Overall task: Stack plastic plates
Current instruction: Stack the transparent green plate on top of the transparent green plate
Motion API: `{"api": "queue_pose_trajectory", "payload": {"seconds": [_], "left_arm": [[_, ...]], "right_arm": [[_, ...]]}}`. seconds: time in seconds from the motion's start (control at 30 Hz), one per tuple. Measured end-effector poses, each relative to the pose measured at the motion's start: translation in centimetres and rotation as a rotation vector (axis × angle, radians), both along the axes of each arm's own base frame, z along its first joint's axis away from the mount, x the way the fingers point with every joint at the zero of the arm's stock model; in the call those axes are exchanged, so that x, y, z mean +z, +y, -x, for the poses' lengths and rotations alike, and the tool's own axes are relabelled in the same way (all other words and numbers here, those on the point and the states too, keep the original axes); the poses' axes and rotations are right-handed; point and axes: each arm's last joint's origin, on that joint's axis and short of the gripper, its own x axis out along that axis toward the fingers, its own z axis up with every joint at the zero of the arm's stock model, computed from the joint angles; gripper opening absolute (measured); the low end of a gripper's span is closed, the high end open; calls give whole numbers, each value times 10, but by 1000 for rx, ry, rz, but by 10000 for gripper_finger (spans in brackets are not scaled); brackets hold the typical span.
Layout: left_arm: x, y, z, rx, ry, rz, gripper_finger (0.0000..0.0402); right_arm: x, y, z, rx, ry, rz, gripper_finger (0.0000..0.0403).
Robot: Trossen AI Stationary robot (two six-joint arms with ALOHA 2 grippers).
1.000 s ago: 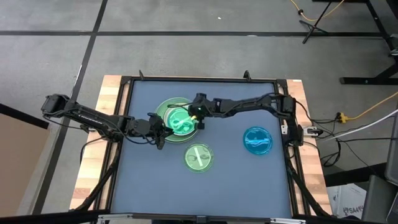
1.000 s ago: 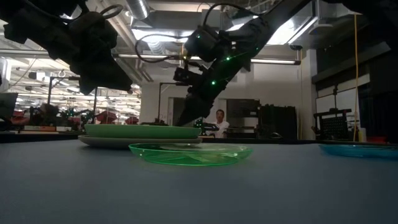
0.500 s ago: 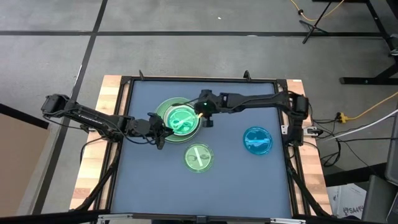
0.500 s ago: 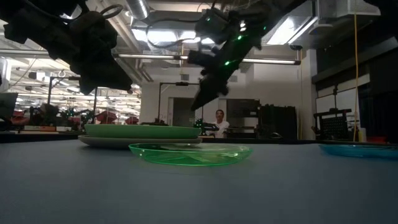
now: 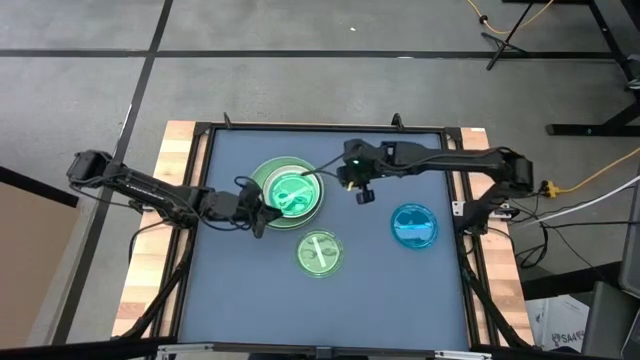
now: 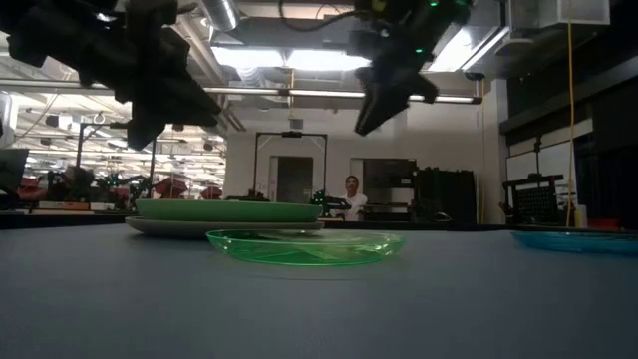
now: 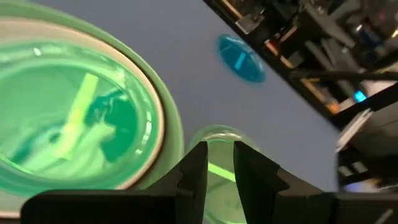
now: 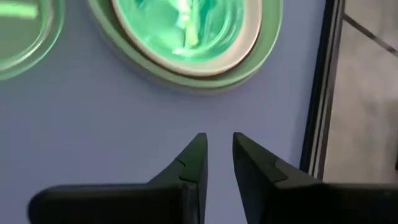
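Loose green plate: small and translucent, lying flat on the blue-grey counter, nearest the front edge; in the low view it sits just in front of the stack.
Blue plate: small and translucent, flat on the counter on the right-hand side, well apart from the green one; its edge shows low at the right of the low view.
Stack of plates: behind the loose green plate, on the left half of the counter. A small translucent green plate lies on top, inside a white plate, which rests in a large light green plate; a grey rim shows at the very bottom in the low view.
Left pincer: hovering at the near-left edge of the stack, fingers nearly together with a narrow gap and holding nothing.
Right pincer: raised above bare counter between the stack and the blue plate, fingers nearly together with a narrow gap, holding nothing.
Background: a person stands far off in the room beyond the counter.
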Motion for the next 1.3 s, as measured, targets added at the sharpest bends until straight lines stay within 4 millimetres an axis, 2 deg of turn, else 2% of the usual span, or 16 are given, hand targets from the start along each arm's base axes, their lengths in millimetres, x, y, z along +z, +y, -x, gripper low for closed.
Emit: {"api": "queue_pose_trajectory", "payload": {"seconds": [0.17, 0.43, 0.63, 0.87, 1.07, 1.3], "left_arm": [[5, -8, -1, 13, -47, 131, 71], [38, -22, -16, -25, -121, 170, 71], [51, -35, -35, -34, -43, 199, 71], [61, -54, -67, 0, 133, 236, 71], [49, -68, -89, 102, 289, 318, 71], [11, -77, -104, 197, 435, 462, 71]], "right_arm": [[-9, 6, 33, -1, 11, -1, 66], [-35, 13, 66, -29, -78, -17, 66], [-50, 14, 74, -64, -59, -47, 66], [-53, 15, 75, -47, -59, -67, 66], [-53, 15, 75, -39, -61, -61, 66], [-51, 15, 72, -1, -87, -28, 66]]}}
